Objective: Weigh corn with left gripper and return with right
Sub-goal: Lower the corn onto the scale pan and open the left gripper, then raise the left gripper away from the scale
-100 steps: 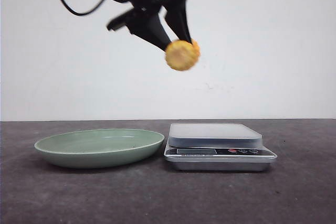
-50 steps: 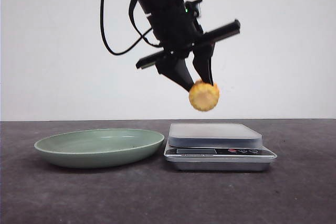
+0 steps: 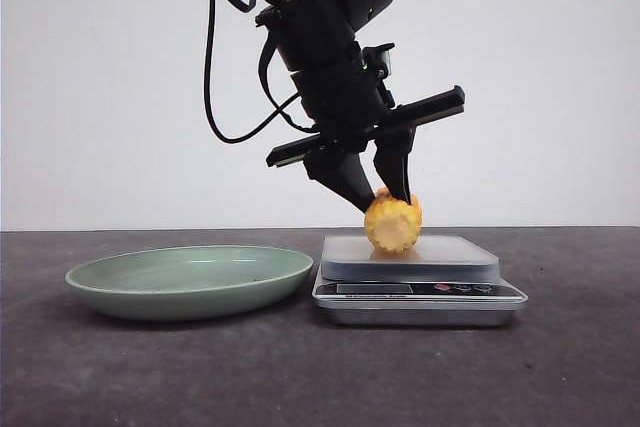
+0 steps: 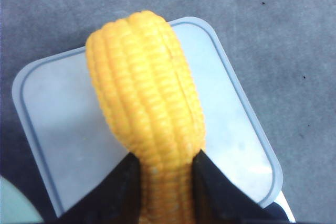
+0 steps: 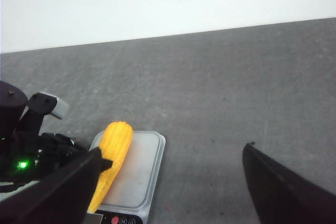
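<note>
- Dark grey tabletop (image 3: 150, 377) runs back to a plain white wall, with two items side by side on it.
- The corn (image 3: 392, 224) now sits low on the kitchen scale (image 3: 415, 277), its underside touching or just meeting the pale weighing platform (image 4: 63, 129); half a second ago it hung clear above the scale, and a second ago it was much higher, above the gap between plate and scale.
- From the left wrist view the cob lies lengthwise across the platform, its rows of kernels running away from the fingers.
- The left gripper (image 3: 385, 190) has come down with it and clamps the cob around its middle; both black fingers (image 4: 118, 192) press on its sides, with only the cob's width between them.
- That arm leans down from the upper left, its flat crossbar tilted and a black cable looping behind it.
- The scale's front panel carries a display and small buttons, one of them red; the reading is too small to tell.
- A green plate (image 3: 190, 280) lies just left of the scale, unmoved across the frames.
- The right gripper (image 5: 168, 182) hangs well apart from the scale, its two dark fingers spread wide and holding nothing.
</note>
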You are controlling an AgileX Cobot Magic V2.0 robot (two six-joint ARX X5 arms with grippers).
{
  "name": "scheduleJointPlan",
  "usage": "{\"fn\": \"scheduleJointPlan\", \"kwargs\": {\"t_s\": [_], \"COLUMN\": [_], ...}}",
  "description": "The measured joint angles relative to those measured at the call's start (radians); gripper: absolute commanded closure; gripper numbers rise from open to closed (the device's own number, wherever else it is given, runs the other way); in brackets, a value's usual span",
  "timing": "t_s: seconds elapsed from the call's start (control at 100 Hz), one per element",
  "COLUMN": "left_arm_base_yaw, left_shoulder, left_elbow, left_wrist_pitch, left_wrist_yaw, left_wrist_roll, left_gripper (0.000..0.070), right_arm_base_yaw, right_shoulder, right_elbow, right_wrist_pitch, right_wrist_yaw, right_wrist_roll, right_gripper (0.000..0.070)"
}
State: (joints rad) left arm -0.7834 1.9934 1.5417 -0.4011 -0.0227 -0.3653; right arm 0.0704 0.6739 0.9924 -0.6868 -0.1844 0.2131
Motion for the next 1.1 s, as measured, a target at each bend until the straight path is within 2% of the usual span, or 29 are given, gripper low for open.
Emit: {"fn": "scheduleJointPlan", "kwargs": {"t_s": [0.06, 0.1, 0.39, 0.49, 0.61, 0.9, 1.1], "left_arm_base_yaw": [0.000, 0.000, 0.000, 0.000, -0.002, -0.035, -0.042], "left_shoulder": [0.001, 0.001, 0.002, 0.003, 0.005, 0.005, -0.039], "left_elbow": [0.000, 0.000, 0.000, 0.016, 0.082, 0.328, 0.495], "left_wrist_pitch": [0.002, 0.002, -0.002, -0.031, -0.087, -0.290, -0.446], "left_wrist_yaw": [0.000, 0.000, 0.000, 0.000, 0.000, -0.007, -0.125], "left_wrist_roll": [0.004, 0.006, 0.010, 0.010, 0.016, 0.080, 0.145], "left_gripper": [0.0411, 0.0371, 0.0366, 0.0302, 0.0262, 0.0262, 0.0264], "right_arm_base_yaw": [0.000, 0.000, 0.000, 0.000, 0.000, 0.000, 0.000], "right_shoulder": [0.000, 0.000, 0.000, 0.000, 0.000, 0.000, 0.000], "right_elbow": [0.000, 0.000, 0.000, 0.000, 0.000, 0.000, 0.000], "right_wrist_pitch": [-0.005, -0.005, -0.005, -0.005, -0.005, -0.005, -0.005], "right_wrist_yaw": [0.000, 0.000, 0.000, 0.000, 0.000, 0.000, 0.000], "right_wrist_roll": [0.000, 0.000, 0.000, 0.000, 0.000, 0.000, 0.000], "right_gripper": [0.0156, 0.0156, 0.0156, 0.0156, 0.0156, 0.0156, 0.0156]}}
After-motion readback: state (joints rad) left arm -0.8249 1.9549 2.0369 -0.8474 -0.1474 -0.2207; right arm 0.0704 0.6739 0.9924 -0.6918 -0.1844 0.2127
